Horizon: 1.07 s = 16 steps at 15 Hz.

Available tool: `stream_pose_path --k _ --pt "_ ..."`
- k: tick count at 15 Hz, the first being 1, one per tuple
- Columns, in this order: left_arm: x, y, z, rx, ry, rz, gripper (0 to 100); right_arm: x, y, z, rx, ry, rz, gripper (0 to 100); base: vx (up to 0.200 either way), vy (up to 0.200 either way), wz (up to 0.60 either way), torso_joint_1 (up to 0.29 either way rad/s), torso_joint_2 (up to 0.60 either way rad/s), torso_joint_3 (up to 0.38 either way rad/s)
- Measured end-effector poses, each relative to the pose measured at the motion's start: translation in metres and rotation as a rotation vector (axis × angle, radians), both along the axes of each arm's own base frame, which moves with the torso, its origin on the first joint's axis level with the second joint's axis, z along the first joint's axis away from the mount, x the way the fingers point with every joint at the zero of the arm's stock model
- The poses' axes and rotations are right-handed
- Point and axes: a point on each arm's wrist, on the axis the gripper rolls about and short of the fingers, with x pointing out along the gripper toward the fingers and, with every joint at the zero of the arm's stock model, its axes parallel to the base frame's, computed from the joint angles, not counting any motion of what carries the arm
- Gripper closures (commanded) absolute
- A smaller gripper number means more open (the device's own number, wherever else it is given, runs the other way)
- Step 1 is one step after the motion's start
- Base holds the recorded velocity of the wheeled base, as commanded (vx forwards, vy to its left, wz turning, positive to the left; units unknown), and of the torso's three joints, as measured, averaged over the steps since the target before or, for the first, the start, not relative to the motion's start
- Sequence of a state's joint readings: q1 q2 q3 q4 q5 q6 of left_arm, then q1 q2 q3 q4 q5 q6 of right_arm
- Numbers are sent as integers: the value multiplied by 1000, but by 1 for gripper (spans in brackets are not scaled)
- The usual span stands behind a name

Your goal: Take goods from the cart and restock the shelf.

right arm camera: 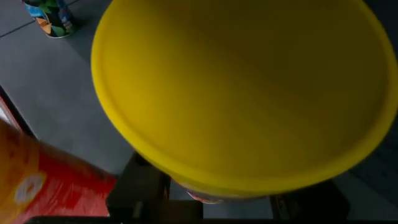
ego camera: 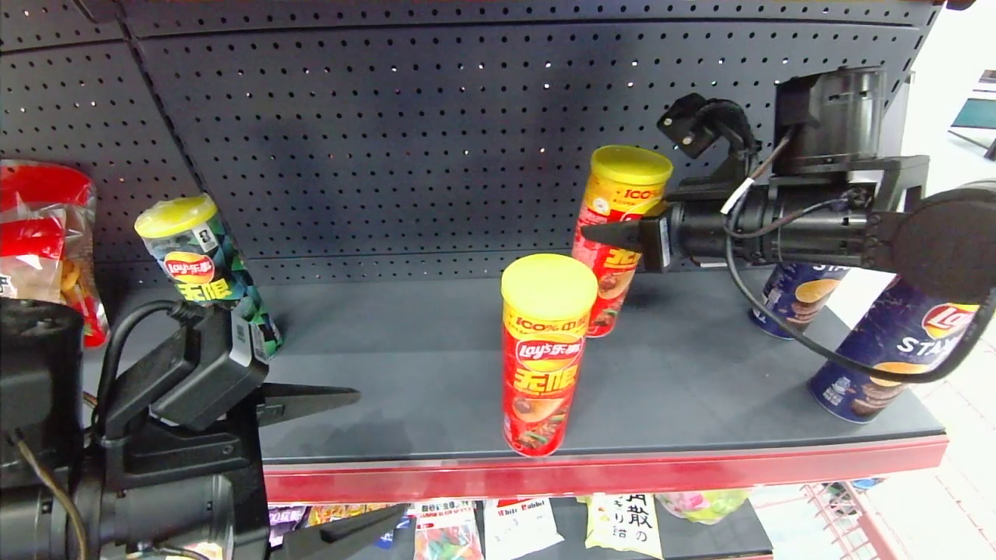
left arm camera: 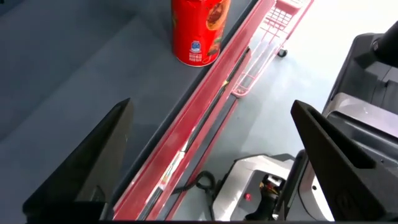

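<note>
On the shelf (ego camera: pixel 436 365) you have a front red can (ego camera: pixel 547 358) standing upright near the red lip (ego camera: pixel 607 470), just ahead and left of the rear red can (ego camera: pixel 622 194). Two blue cans (ego camera: pixel 883 354) lean at the right end. A green-patterned can (ego camera: pixel 206 260) tilts at the left, near a red bag (ego camera: pixel 43 233).

Your right pincer (ego camera: pixel 615 237) is closed around the rear red can at mid-height; that can sits tilted, close to the pegboard back. Your left pincer (ego camera: pixel 381 453) hangs low by the shelf's front left, spread wide with nothing between its fingers.

The right wrist view gives you the held can's yellow lid (right arm camera: pixel 242 93) from above. The left wrist view gives you the front can's base and the pink wire cart (left arm camera: pixel 277 22) on the floor past the lip.
</note>
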<state>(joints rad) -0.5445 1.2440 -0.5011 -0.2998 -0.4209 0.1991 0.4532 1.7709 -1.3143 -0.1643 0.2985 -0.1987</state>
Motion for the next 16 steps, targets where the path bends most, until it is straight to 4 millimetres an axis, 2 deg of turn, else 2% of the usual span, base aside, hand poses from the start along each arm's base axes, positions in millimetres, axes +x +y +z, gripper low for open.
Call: stream_pose_path --k 3,7,15,16 --pt "-5 3 -4 7 8 4 0 17 18 -11 -8 15 23 100 0 0 0 0 0 0" --pt "-8 5 -4 3 2 5 0 34 32 -22 -14 26 36 100 0 0 0 0 0 0" --pt "-8 5 -4 -7 12 13 0 39 41 -36 -30 55 49 100 0 0 0 0 0 0" --pt "-8 5 -3 -7 12 13 0 39 41 -37 -31 56 50 0 0 0 0 0 0 0"
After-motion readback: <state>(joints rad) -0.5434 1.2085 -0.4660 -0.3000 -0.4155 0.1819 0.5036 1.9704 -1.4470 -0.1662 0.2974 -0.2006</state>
